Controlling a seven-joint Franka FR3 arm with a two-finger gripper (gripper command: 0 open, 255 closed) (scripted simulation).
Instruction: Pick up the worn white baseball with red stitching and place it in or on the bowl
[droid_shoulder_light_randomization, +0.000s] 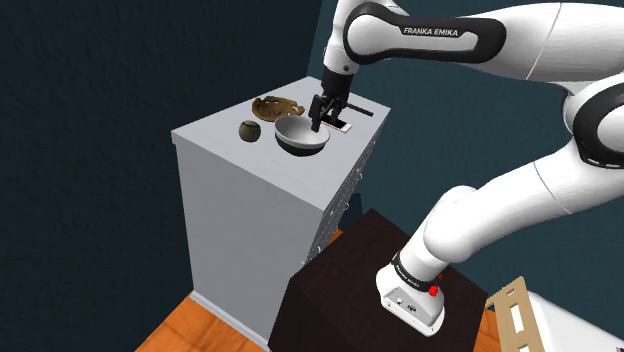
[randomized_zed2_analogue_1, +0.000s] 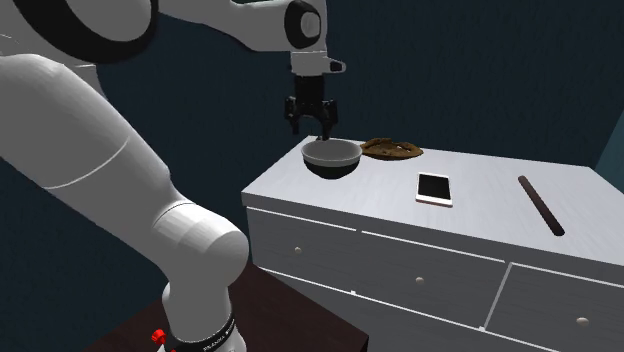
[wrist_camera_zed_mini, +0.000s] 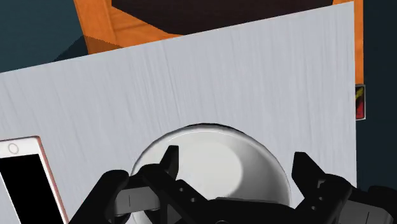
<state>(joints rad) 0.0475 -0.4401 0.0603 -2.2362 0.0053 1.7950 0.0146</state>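
A grey bowl (droid_shoulder_light_randomization: 300, 137) (randomized_zed2_analogue_1: 331, 158) (wrist_camera_zed_mini: 213, 168) stands on the grey dresser top (droid_shoulder_light_randomization: 215, 140) (randomized_zed2_analogue_1: 480, 185) near its edge. My gripper (droid_shoulder_light_randomization: 321, 122) (randomized_zed2_analogue_1: 311, 128) (wrist_camera_zed_mini: 237, 162) hangs just above the bowl, over its rim, open with nothing between its fingers. The bowl's inside looks plain grey with a paler round patch, and I see no stitched ball in it. A small dark olive round thing (droid_shoulder_light_randomization: 250, 130) sits on the dresser to the shoulder view's left of the bowl. I cannot tell whether it is the baseball.
A brown flat lumpy thing (droid_shoulder_light_randomization: 277, 104) (randomized_zed2_analogue_1: 392, 149) lies just behind the bowl. A phone (randomized_zed2_analogue_1: 435, 188) (wrist_camera_zed_mini: 25, 184) and a dark stick (randomized_zed2_analogue_1: 540, 205) lie further along the top. The dark stand (droid_shoulder_light_randomization: 340, 290) sits below the dresser's edge on an orange floor.
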